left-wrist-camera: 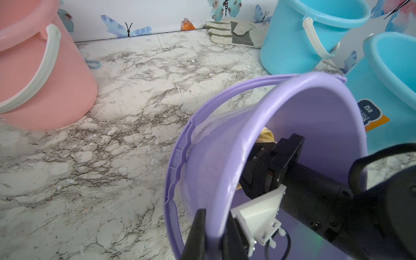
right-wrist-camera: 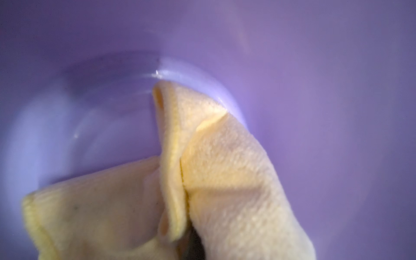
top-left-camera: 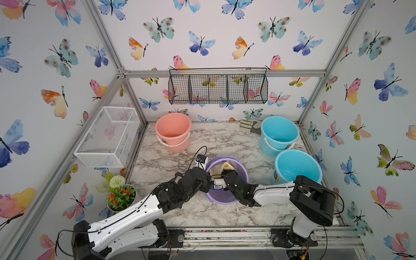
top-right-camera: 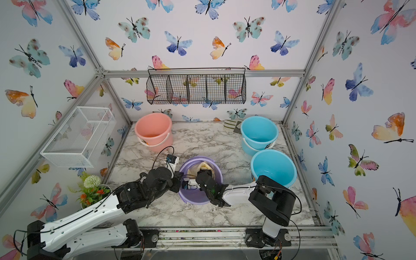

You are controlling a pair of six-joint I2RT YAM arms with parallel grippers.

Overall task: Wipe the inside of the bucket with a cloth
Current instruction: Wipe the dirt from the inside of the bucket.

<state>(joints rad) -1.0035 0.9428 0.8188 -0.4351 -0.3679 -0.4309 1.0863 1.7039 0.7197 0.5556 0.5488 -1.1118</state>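
Wiping looks to be in hand inside the lavender bucket (top-left-camera: 219, 199), which sits on the marble table (top-left-camera: 225, 139) between the two arms and appears tipped so that its mouth faces them. That lean would give a straight reach to the floor and walls.

The left gripper (left-wrist-camera: 213, 227) is at the near rim, and its jaws pinch the plastic wall, one finger outside and one inside. The hold most likely keeps the light bucket from sliding or rolling while it is rubbed.

The right gripper (top-left-camera: 225, 172) is deep inside the bucket. Its jaws are pressed together on a bunched part of the cloth (right-wrist-camera: 225, 168), so the loose yellow folds fan out ahead of them. In the right wrist view, one fold lies against the curve where the wall meets the bottom, and much of the purple floor beside it is bare.

A pink bucket (top-left-camera: 173, 128) and two blue buckets (top-left-camera: 280, 132) stand well apart toward the back and side, clear of both arms.
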